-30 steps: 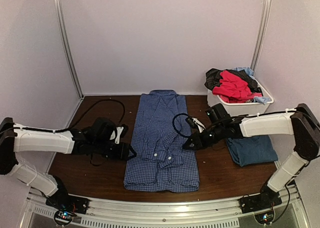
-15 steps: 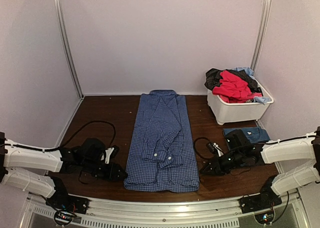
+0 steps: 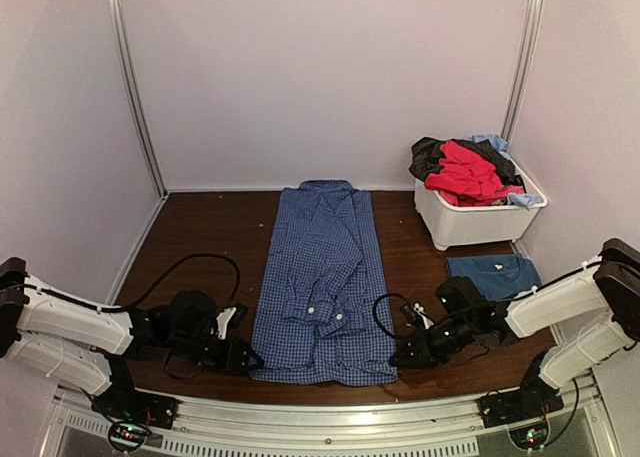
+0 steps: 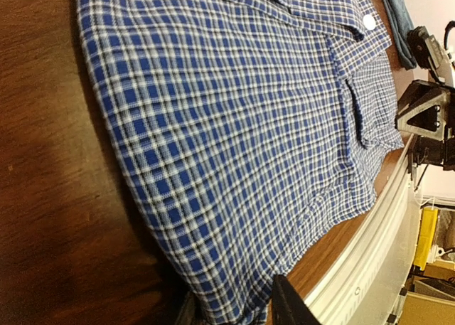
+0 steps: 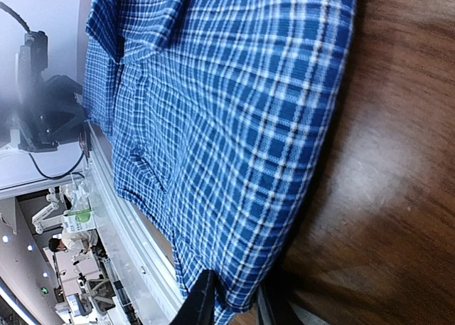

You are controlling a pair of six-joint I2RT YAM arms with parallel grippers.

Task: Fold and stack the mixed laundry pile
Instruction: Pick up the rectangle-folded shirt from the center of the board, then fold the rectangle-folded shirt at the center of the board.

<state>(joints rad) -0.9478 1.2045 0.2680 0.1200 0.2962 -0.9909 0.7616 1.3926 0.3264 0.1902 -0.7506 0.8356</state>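
Pale walls (image 3: 320, 77) are enclosing a dark wooden surface (image 3: 200, 227), where a blue-and-white checked shirt (image 3: 325, 267) is lying flat in the middle, collar at the far end and sleeves folded in. The left tool (image 3: 243, 357) is sitting low at the shirt's near-left hem corner; both fingers are showing, one either side of the hem. The right tool (image 3: 400, 357) is reaching the near-right corner, its fingers (image 5: 202, 300) standing narrowly either side of the hem; whether they are pinching it, I cannot tell. A folded dark-blue T-shirt (image 3: 495, 274) is resting near the right arm, just in front of a white bin (image 3: 470, 227) that is holding red, black and light-blue clothes (image 3: 462, 172).
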